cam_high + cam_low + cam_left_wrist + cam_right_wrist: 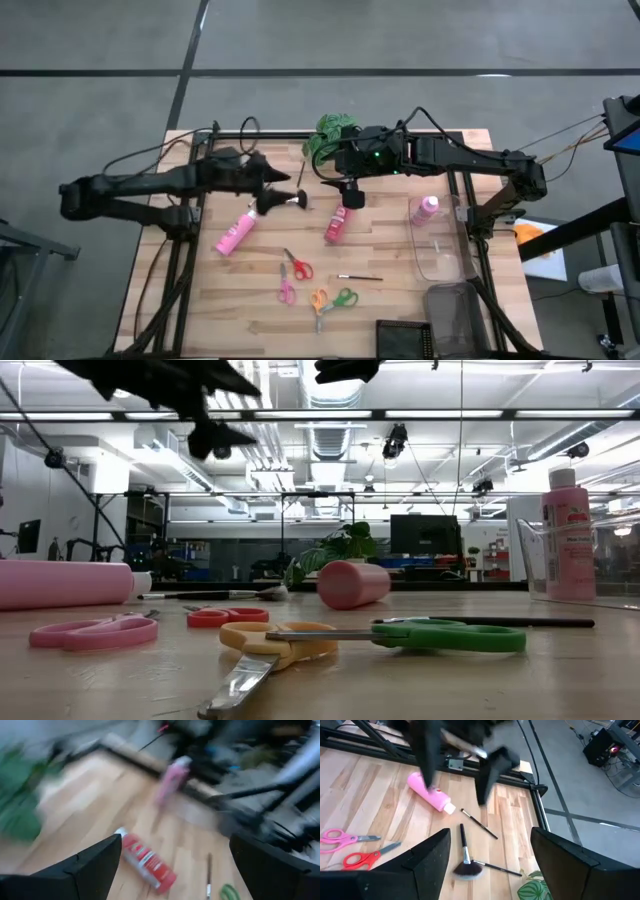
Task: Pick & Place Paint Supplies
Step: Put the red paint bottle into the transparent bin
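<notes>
Paint bottles lie on the wooden surface [240,300]: pink bottle [235,234] below the released left hand [272,190], red bottle [336,224] under the released right hand [352,194]; another pink bottle [425,209] stands by a clear container [440,262].

With the red bottle [336,225] as landmark on the table [230,320]: one lying bottle [235,234] lies to its left, an upright bottle [425,210] to its right, scissors [297,267] in front, plant [330,135] behind.
</notes>
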Controlling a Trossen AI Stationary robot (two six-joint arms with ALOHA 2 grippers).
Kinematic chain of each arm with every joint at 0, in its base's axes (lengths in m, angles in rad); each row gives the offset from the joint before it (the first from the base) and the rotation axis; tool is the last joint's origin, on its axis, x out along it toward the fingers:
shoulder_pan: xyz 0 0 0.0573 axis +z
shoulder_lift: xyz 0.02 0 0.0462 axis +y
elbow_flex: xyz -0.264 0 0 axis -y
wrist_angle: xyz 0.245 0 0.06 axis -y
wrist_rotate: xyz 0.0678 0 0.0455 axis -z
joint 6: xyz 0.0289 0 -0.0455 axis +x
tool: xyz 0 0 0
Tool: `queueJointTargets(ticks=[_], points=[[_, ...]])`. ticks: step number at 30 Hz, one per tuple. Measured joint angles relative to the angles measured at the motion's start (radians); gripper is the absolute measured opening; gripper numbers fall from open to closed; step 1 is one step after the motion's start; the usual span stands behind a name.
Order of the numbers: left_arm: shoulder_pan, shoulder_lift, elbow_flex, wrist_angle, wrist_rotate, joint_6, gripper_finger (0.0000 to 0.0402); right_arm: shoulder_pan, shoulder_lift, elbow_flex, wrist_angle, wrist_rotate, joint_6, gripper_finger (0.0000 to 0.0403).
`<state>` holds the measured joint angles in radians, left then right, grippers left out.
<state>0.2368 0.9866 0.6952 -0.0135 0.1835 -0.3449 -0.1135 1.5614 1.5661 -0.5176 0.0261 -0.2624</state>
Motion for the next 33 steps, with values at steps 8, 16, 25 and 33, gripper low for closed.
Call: queueJointTargets(ticks=[8, 16, 25, 33], points=[[0.007, -0.187, -0.097, 0.128, -0.067, 0.066, 0.0374, 0.000, 0.000, 0.000, 0.000, 0.000, 0.000, 0.0274], [0.007, -0.203, -0.113, 0.104, -0.068, 0.065, 0.0374, 0.000, 0.000, 0.000, -0.001, 0.000, 0.000, 0.0274], [0.007, -0.205, -0.113, 0.068, -0.072, 0.061, 0.0374, 0.000, 0.000, 0.000, 0.000, 0.000, 0.000, 0.0274], [0.007, -0.205, -0.113, -0.027, -0.072, 0.057, 0.0374, 0.000, 0.000, 0.000, 0.000, 0.000, 0.000, 0.0274]])
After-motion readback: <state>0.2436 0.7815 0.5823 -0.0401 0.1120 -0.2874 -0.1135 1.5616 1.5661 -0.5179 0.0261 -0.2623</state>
